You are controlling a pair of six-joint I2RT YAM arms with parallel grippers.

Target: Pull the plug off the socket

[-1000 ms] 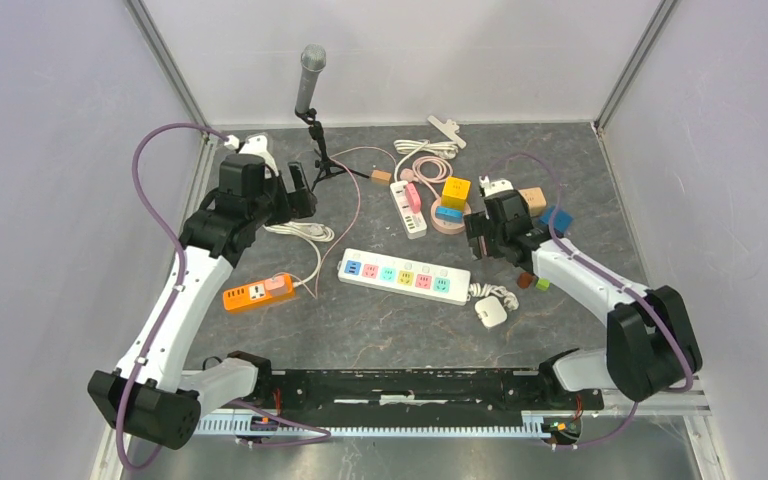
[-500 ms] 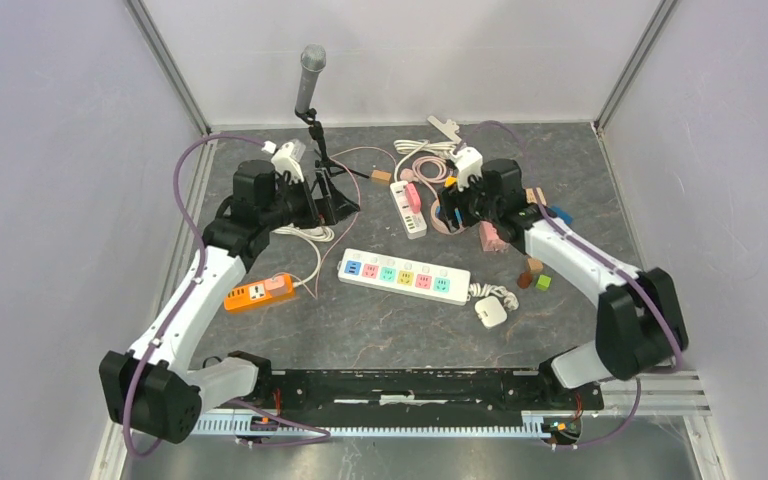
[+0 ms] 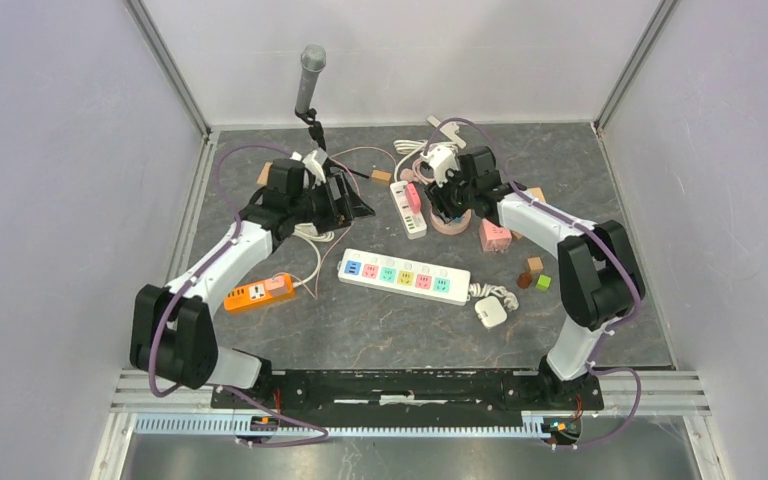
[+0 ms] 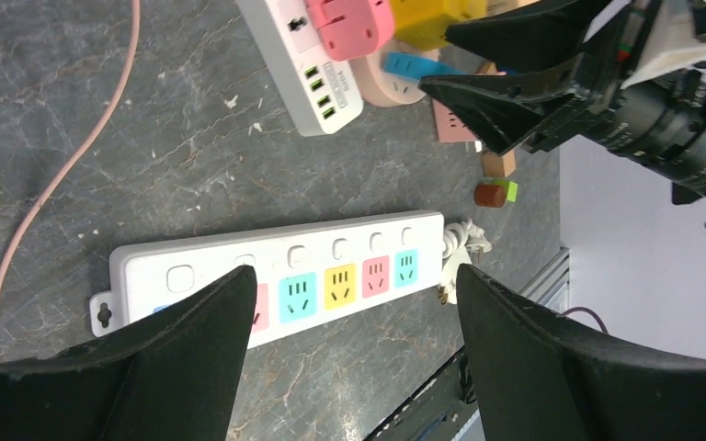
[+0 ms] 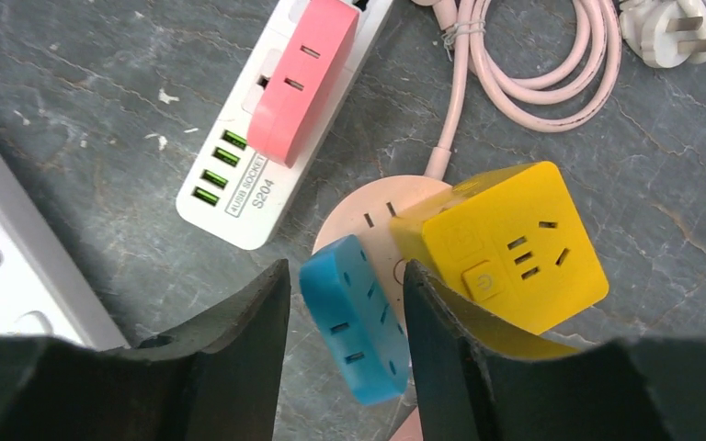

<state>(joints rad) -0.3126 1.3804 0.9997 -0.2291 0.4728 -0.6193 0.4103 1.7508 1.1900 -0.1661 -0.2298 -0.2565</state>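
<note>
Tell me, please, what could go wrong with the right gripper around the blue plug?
The yellow cube sits right beside the blue plug, so the right gripper may pinch it too. Nothing holds the round pink socket down, the left gripper being over the long white strip, so it may lift with the plug.

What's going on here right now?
The right pincer is open around the blue plug, which sits on the round pink socket beside a yellow cube adapter; it has not clamped the plug. The left pincer is open and holds nothing, above the long white power strip. The plug is not pulled yet.
</note>
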